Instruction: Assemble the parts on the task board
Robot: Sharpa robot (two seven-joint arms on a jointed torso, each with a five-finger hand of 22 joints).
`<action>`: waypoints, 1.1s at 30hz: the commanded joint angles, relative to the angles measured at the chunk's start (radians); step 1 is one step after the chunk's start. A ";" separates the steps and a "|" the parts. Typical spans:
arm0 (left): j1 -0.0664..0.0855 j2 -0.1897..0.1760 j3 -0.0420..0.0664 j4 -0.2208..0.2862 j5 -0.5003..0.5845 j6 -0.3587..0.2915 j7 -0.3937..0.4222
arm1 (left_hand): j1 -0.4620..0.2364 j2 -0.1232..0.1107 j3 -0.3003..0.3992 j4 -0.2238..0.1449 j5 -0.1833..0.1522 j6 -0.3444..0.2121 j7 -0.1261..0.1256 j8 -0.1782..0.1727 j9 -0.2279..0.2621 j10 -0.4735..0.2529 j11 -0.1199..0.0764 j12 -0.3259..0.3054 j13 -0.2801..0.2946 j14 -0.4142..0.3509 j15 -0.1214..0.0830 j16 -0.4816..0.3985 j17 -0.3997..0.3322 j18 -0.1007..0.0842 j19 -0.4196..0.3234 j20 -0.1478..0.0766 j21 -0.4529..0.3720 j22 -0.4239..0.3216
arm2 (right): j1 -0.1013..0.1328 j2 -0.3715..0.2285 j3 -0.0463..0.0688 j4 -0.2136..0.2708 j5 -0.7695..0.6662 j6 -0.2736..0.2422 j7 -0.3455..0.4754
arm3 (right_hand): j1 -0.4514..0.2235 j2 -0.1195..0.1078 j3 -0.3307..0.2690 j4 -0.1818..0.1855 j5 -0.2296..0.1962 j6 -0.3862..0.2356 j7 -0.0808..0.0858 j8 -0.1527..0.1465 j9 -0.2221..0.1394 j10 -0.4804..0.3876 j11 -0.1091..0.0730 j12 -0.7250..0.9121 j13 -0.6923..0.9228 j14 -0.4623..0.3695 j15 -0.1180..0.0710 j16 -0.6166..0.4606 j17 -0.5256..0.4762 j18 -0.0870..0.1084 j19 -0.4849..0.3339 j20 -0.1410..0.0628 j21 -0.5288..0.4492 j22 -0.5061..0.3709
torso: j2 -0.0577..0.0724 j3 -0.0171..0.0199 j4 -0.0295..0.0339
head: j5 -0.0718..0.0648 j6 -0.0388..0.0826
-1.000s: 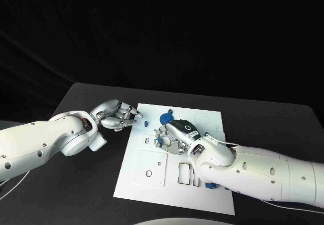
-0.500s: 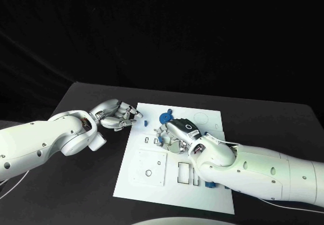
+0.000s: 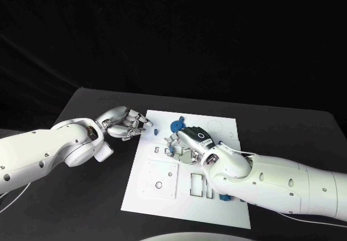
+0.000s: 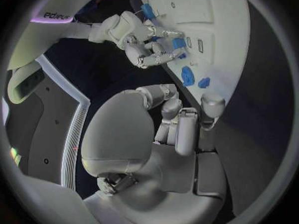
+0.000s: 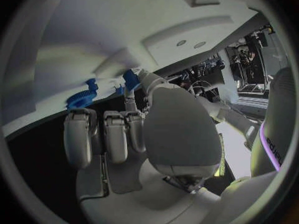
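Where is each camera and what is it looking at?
Head view: on the robot's head, looking down at the board; both arms show.
Left wrist view: behind the left hand, facing the board and right hand.
Right wrist view: behind the right hand, facing the board.
All three share the blue gear.

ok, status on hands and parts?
Left hand curled, empty, off the board's edge. Right hand over the task board, pinching a small blue part. Blue gear loose beside it.

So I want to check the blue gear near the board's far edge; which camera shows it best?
The head view: the blue gear sits unobstructed on the board. The left wrist view shows it small and distant; the right wrist view shows it edge-on.
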 commanded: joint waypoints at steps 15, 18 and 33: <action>0.001 0.001 0.001 -0.001 -0.005 0.023 0.000 | -0.003 -0.006 0.002 0.003 -0.002 0.006 0.004 -0.005 0.001 -0.001 0.001 -0.006 0.000 0.043 0.006 0.005 0.101 -0.015 -0.006 0.006 0.004 0.000 | -0.001 -0.001 -0.001 0.000 -0.018 0.019 -0.027 | -0.011 -0.009 -0.015 0.016 0.066 -0.004 0.002 0.001 -0.002 0.074 -0.001 -0.010 0.220 0.106 -0.003 0.006 0.264 -0.015 0.037 -0.006 -0.011 0.189 | 0.000 0.0013 -0.0005 | 0.002 -0.003; 0.001 0.001 0.001 -0.003 -0.005 0.024 -0.001 | -0.003 -0.006 0.002 0.003 -0.002 0.006 0.004 -0.005 0.001 -0.001 0.001 -0.006 0.000 0.043 0.006 0.005 0.101 -0.015 -0.006 0.006 0.004 0.000 | -0.001 -0.002 -0.001 0.002 -0.017 0.004 -0.021 | -0.011 -0.008 -0.016 0.017 0.067 -0.005 0.002 0.000 -0.002 0.074 -0.001 -0.009 0.221 0.106 -0.003 0.006 0.264 -0.016 0.038 -0.006 -0.009 0.190 | 0.000 0.0010 0.0000 | 0.001 -0.002; 0.001 0.002 0.001 -0.010 -0.005 0.025 -0.002 | -0.003 -0.006 0.002 0.003 -0.002 0.006 0.004 -0.005 0.001 -0.001 0.001 -0.006 0.000 0.043 0.006 0.005 0.101 -0.015 -0.006 0.006 0.004 0.000 | -0.002 -0.009 0.000 0.015 0.026 -0.082 0.032 | 0.007 0.004 -0.004 0.015 0.074 -0.003 0.000 0.002 -0.003 0.069 -0.003 -0.019 0.214 0.106 -0.003 0.006 0.264 -0.014 0.036 -0.006 -0.014 0.188 | 0.000 0.0005 0.0002 | 0.001 -0.001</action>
